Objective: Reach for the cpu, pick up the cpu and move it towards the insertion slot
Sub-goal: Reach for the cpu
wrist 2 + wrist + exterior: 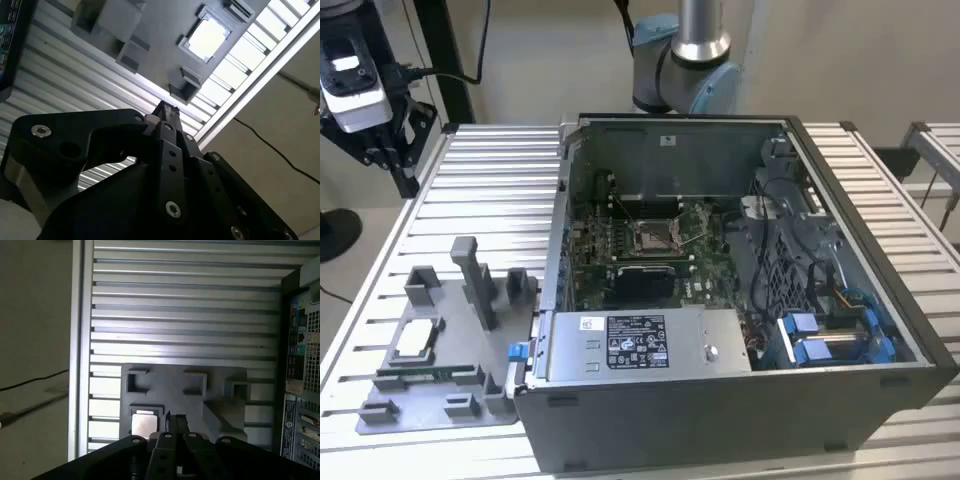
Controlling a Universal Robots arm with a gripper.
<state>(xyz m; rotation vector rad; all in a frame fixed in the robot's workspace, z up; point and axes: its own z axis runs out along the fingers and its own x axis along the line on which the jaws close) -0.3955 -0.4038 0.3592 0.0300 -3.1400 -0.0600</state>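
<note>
The cpu [414, 339] is a pale square chip lying flat in a recess of the grey plastic tray [440, 405], at the exterior view's left. It also shows in both wrist views, cpu [209, 37] and cpu [145, 423]. My gripper [406, 172] hangs high above the tray. In both wrist views its black fingers meet at the tips, gripper [162, 107] and gripper [175, 418], shut with nothing between them. The insertion slot [655, 235] has a shiny frame and sits on the motherboard inside the open computer case [720, 400].
Grey upright blocks [478, 283] stand on the tray, and a thin green memory stick [425, 374] lies along its front. The case walls rise around the motherboard. Slatted aluminium table [490, 190] lies under the tray. A black cable [270, 147] runs over the floor.
</note>
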